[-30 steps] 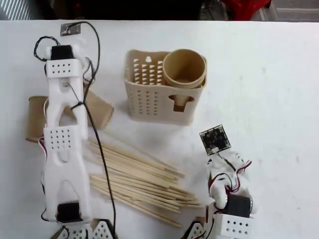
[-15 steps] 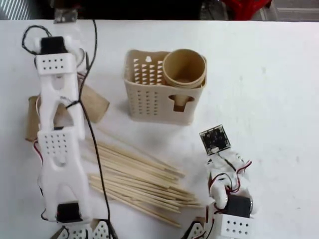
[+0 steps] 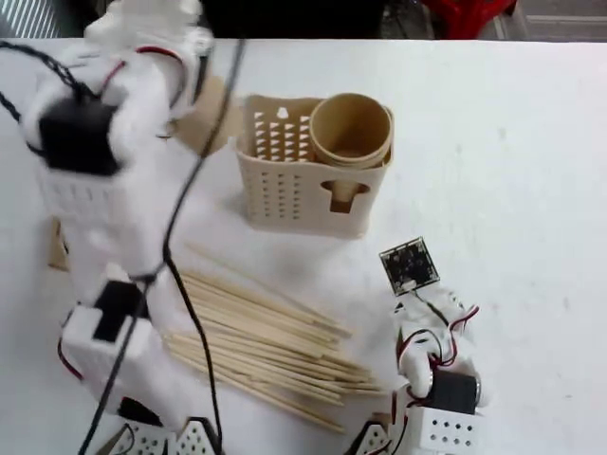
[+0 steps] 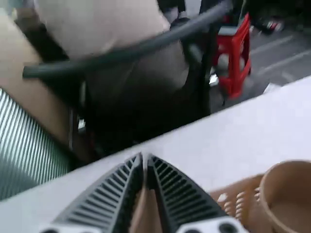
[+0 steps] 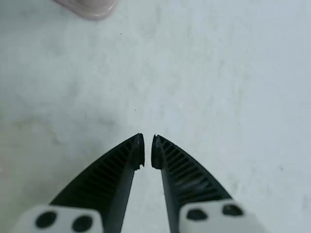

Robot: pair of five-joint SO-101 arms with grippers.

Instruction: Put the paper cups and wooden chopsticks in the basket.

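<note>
White table (image 3: 512,142), dark room behind. On the raised arm the left gripper (image 4: 144,162) has its jaws pinched narrow on the wall of a paper cup (image 4: 142,211). The basket (image 4: 238,206) sits beyond the jaws, off to one side. Two or so stacked cups (image 3: 351,128) are in the basket, so the task looks partly done. Left to do, I judge: drop the held cup, maybe fetch a brown edge (image 3: 57,254) by the arm that is likely another cup, and move all the chopsticks (image 3: 266,336), which lie on the table. On the right gripper (image 5: 147,145) the jaws nearly touch and hold nothing, with bare table ahead of them. High view gives the chopstick pile; left wrist view gives the pinch, blurred from above.
</note>
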